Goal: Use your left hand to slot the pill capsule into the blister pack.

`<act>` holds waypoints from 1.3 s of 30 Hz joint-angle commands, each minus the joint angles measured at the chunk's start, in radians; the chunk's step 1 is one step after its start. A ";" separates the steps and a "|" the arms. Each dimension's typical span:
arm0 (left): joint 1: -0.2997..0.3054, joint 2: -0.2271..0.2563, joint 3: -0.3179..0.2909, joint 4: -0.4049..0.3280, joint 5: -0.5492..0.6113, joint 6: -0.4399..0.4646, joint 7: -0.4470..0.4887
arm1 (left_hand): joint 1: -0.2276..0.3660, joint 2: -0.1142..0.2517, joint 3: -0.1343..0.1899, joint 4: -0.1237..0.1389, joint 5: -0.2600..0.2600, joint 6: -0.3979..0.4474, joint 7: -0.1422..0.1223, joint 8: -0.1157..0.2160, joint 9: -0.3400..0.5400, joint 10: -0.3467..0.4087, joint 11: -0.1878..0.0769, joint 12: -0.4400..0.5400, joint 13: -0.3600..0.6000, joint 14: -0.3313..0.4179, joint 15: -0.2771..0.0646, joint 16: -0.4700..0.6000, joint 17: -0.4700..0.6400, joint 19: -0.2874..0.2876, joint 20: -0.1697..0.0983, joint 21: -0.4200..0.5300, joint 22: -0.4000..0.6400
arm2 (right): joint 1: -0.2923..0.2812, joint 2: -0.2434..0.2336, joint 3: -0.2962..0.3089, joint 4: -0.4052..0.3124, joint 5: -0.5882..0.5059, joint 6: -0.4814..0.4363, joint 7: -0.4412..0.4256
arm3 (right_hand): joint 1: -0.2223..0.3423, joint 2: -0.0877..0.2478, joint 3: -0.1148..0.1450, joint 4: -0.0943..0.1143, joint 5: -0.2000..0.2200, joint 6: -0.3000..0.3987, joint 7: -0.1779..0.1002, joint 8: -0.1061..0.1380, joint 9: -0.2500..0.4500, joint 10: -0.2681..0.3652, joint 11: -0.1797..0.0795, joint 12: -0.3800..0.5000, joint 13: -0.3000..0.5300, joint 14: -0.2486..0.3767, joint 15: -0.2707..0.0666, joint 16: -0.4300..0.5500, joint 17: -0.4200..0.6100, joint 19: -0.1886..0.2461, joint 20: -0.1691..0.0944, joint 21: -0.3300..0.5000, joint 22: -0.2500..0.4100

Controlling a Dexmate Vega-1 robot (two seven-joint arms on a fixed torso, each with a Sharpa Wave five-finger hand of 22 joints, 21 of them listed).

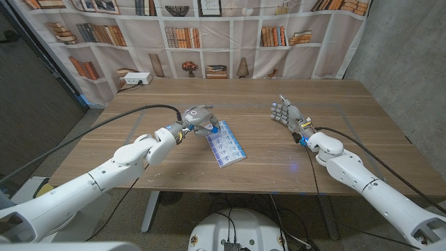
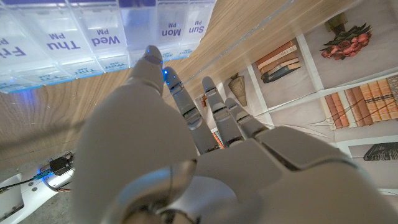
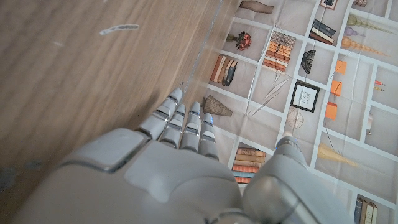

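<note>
A clear weekly pill box (image 1: 230,148) with blue day labels lies slanted at the table's middle; the pictures show this box, not a blister pack. My left hand (image 1: 198,118) hovers over its far end. In the left wrist view the thumb and a finger pinch a small capsule (image 2: 165,74) just above the compartments (image 2: 74,37) marked Mon and Sun PM. A light (image 1: 214,129) shows as a blue speck at the fingertips. My right hand (image 1: 286,113) stands to the right with its fingers spread upward, holding nothing.
A white power strip (image 1: 137,79) sits at the table's back left corner. A black cable (image 1: 132,113) runs along my left arm over the table. A bookshelf backdrop (image 1: 209,35) hangs behind the far edge.
</note>
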 commanded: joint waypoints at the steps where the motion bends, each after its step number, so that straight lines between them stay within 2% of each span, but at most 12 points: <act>1: 0.020 0.014 0.006 -0.010 0.013 0.057 -0.017 | 0.002 0.001 0.008 -0.001 -0.003 0.074 0.057 0.004 -0.003 0.010 -0.001 0.001 0.002 0.011 -0.143 0.007 0.001 0.009 -0.051 0.001 0.000 | 0.009 -0.009 -0.005 -0.006 -0.001 -0.017 0.010 | 0.000 0.010 -0.005 0.000 0.003 0.010 -0.001 -0.002 0.004 0.005 0.000 -0.003 0.004 0.002 0.006 0.000 0.004 0.000 -0.014 -0.004 0.002; 10: 0.007 0.004 0.025 0.005 0.033 0.073 -0.020 | 0.005 -0.002 0.010 -0.003 -0.003 0.079 0.055 0.002 -0.005 0.019 -0.001 0.003 0.002 0.016 -0.143 0.008 0.001 0.009 -0.052 0.001 0.000 | 0.018 -0.010 -0.008 -0.002 -0.003 -0.019 0.019 | 0.000 0.010 -0.006 0.000 0.003 0.010 -0.001 -0.002 0.004 0.006 0.001 -0.005 0.004 0.000 0.007 -0.001 0.004 0.000 -0.014 -0.004 0.002; 23: -0.025 -0.005 0.050 0.022 0.061 0.076 -0.037 | 0.002 -0.007 0.010 -0.002 -0.004 0.069 0.053 -0.009 -0.008 0.010 0.000 -0.003 0.001 0.014 -0.143 0.005 0.001 0.007 -0.049 0.000 0.001 | -0.003 -0.025 0.004 -0.024 0.006 -0.027 0.007 | 0.000 0.010 -0.007 0.000 0.003 0.010 -0.003 -0.002 0.004 0.006 0.001 -0.009 0.005 0.002 0.006 -0.001 0.004 0.000 -0.013 -0.004 0.002; 35: -0.033 0.008 0.046 0.010 0.072 0.069 -0.032 | -0.002 -0.011 0.010 -0.001 -0.004 0.047 0.048 -0.017 0.001 -0.007 0.000 -0.008 0.000 0.003 -0.142 0.001 0.001 0.003 -0.046 -0.001 0.001 | -0.020 -0.031 0.010 -0.037 0.011 -0.027 -0.002 | 0.000 0.010 -0.008 -0.001 0.003 0.010 -0.003 -0.003 0.004 0.008 0.000 -0.012 0.005 0.001 0.007 -0.001 0.004 0.000 -0.013 -0.005 0.002; 39: -0.030 0.009 0.037 0.007 0.057 0.067 -0.032 | -0.006 -0.014 0.009 0.001 -0.004 0.021 0.046 -0.024 0.008 -0.028 0.001 -0.012 0.000 -0.006 -0.140 -0.001 0.002 -0.001 -0.034 -0.002 0.002 | -0.025 -0.033 0.011 -0.042 0.012 -0.027 -0.005 | 0.000 0.010 -0.008 -0.001 0.003 0.009 -0.004 -0.003 0.004 0.009 0.000 -0.013 0.005 0.001 0.008 -0.001 0.004 0.000 -0.013 -0.004 0.002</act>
